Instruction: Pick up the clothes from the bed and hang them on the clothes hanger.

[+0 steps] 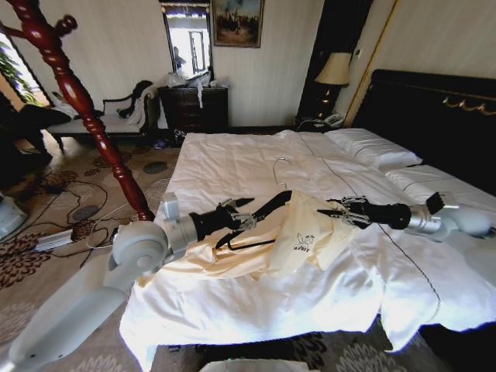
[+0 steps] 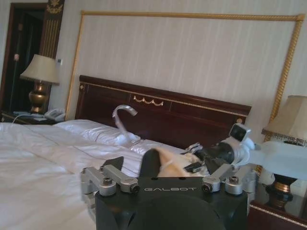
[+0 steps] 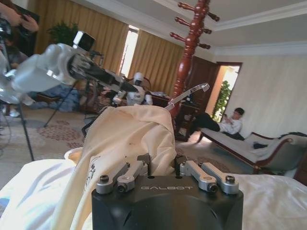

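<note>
The left pincer (image 1: 246, 218) is open beside the black hanger (image 1: 267, 208) above the bed (image 1: 232, 163), near its front edge. The cream top (image 1: 298, 236) is draped over the hanger. The right pincer (image 1: 339, 211) is clamped on the top's cloth.

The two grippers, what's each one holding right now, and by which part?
The left gripper is open and holds nothing. The right gripper pinches the cream top at its upper edge, over the hanger.
</note>
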